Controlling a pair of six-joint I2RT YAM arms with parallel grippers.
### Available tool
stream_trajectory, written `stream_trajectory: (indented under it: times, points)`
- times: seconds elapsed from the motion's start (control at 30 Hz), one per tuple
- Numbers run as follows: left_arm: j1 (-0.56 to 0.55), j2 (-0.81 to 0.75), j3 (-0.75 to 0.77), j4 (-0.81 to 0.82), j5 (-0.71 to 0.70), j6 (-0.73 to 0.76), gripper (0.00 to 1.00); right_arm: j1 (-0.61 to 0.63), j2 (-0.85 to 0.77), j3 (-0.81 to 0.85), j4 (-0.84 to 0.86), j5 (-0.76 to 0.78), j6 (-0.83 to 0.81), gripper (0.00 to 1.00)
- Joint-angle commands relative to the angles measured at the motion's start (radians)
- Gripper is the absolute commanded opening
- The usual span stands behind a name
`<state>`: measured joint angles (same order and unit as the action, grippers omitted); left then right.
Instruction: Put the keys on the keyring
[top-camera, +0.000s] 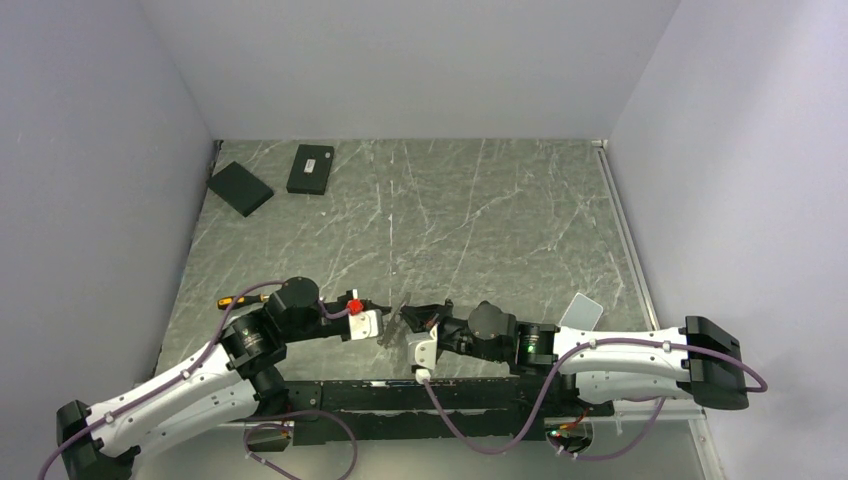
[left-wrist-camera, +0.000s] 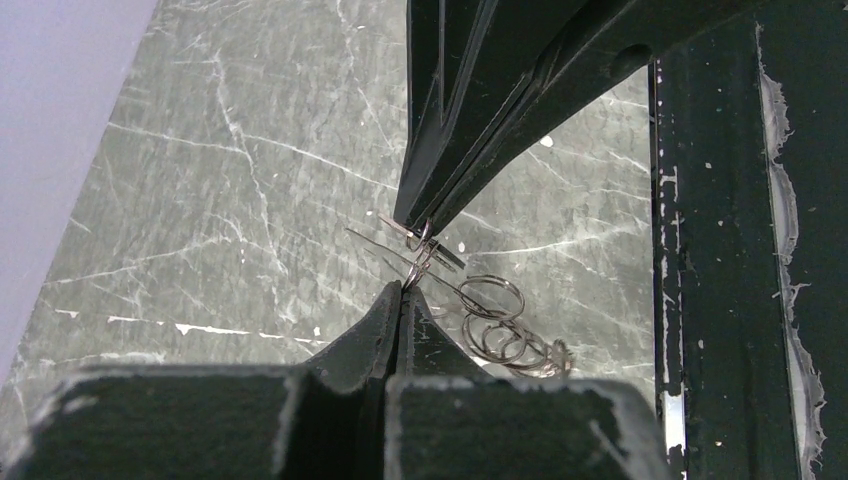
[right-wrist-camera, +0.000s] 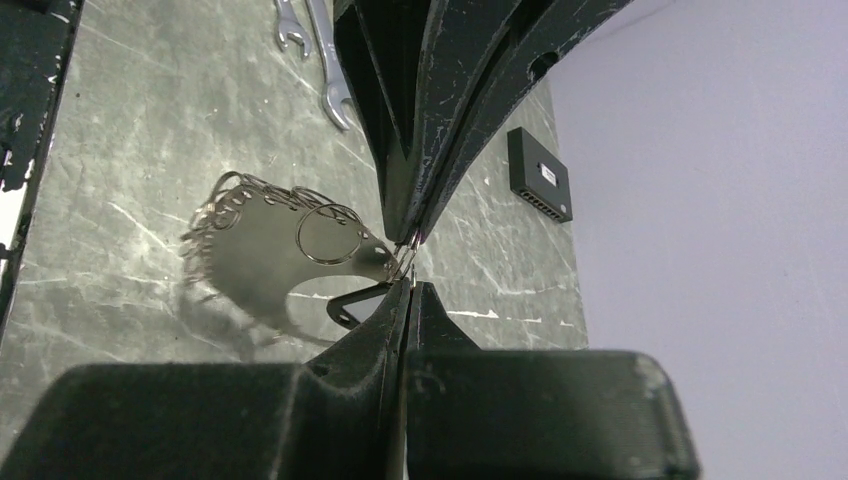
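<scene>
Left hand (left-wrist-camera: 402, 292): my tips pressed together on the thin silver wire keyring (left-wrist-camera: 420, 260) at frame centre; this steadies the wire
Right hand (right-wrist-camera: 408, 287): tips clamped on what looks like a small flat dark metal key (right-wrist-camera: 350, 305); tip to tip with my left, I judge for threading
Keyring's place: between both tips; loops trail lower right over the grey marbled worktop (left-wrist-camera: 200, 200)
Count: two hands; one key discernible; many loops; two long silver wrenches (right-wrist-camera: 322, 50); two black rectangular boxes (top-camera: 240, 188)
</scene>
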<state>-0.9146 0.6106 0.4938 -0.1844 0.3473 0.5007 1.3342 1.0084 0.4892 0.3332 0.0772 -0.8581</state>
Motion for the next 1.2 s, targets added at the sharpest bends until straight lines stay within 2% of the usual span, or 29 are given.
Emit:
stream_trajectory:
  times: [0.0, 0.5, 1.17]
  points:
    - [0.003, 0.0, 0.014, 0.026, 0.04, 0.001, 0.0, 0.017, -0.01, 0.013, 0.03, 0.01, -0.029, 0.0]
    - [0.002, 0.023, 0.036, -0.046, 0.144, 0.027, 0.0, 0.061, -0.003, 0.033, -0.019, 0.015, -0.068, 0.0]
    - [0.002, 0.022, 0.039, -0.048, 0.16, 0.055, 0.0, 0.065, 0.063, 0.06, -0.014, 0.002, -0.038, 0.0]
